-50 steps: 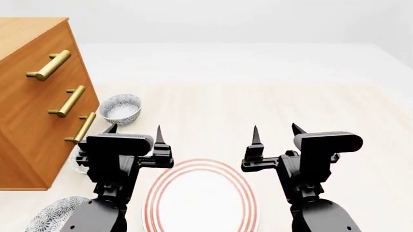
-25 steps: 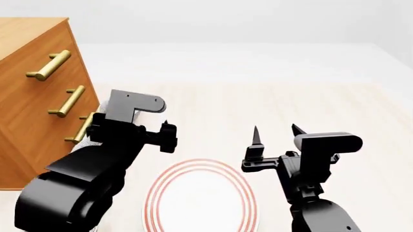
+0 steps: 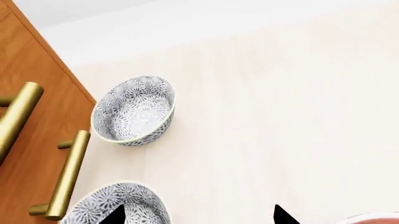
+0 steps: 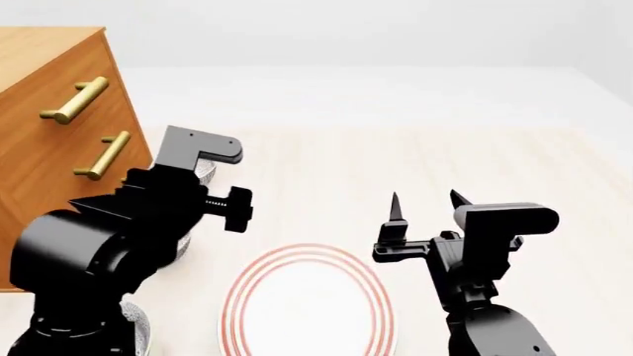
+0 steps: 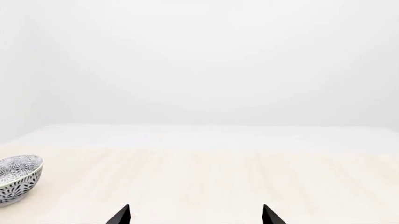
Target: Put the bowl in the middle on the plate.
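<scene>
The bowl sits on the floor directly beneath the left gripper, ungrasped. Gripper fingers are spread wide, empty. The plate lies beside it, bare. Grasp, lift and placement all remain.

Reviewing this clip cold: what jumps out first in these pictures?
The left arm bulks large at the head view's left, its left gripper open just above a speckled bowl beside the wooden dresser. A second bowl sits farther along the dresser. The red-ringed plate lies bare between the arms, and the right gripper hangs open.
</scene>
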You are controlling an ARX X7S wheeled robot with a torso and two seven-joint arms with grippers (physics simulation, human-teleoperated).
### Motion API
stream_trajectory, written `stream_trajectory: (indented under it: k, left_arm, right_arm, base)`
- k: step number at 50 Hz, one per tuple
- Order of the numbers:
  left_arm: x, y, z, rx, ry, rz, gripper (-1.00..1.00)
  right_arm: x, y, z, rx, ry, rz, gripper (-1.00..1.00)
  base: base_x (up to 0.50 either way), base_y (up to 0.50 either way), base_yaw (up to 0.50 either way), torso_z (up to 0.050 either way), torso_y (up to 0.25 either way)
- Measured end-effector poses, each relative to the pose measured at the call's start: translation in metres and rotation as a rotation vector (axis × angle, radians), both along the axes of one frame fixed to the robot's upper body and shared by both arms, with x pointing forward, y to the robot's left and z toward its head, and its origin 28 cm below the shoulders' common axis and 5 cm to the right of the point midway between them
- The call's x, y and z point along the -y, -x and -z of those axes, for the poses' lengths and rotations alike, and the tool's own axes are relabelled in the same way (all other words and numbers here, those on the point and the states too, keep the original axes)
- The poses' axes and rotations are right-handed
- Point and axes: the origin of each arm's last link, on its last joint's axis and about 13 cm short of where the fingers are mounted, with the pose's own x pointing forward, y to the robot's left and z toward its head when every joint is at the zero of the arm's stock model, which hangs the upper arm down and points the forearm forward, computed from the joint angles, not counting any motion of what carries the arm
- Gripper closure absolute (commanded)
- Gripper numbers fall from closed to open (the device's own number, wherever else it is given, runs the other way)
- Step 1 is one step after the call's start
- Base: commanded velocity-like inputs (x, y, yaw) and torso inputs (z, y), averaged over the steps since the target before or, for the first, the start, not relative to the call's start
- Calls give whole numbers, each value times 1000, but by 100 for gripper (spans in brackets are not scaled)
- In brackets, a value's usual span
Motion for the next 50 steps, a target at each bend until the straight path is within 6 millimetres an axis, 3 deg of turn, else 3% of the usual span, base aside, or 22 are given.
stream_trajectory:
  k: [21, 50]
  left_arm:
    - [-16, -28, 22, -130, -36, -98, -100]
    - [-21, -38, 63, -240, -102, -130, -100]
  right_arm:
    - [0, -4, 3, -17, -13, -2, -100]
    - [1, -6, 6, -27, -24, -1, -100]
  base:
    - [0, 0, 0, 0, 0]
    - [0, 0, 0, 0, 0]
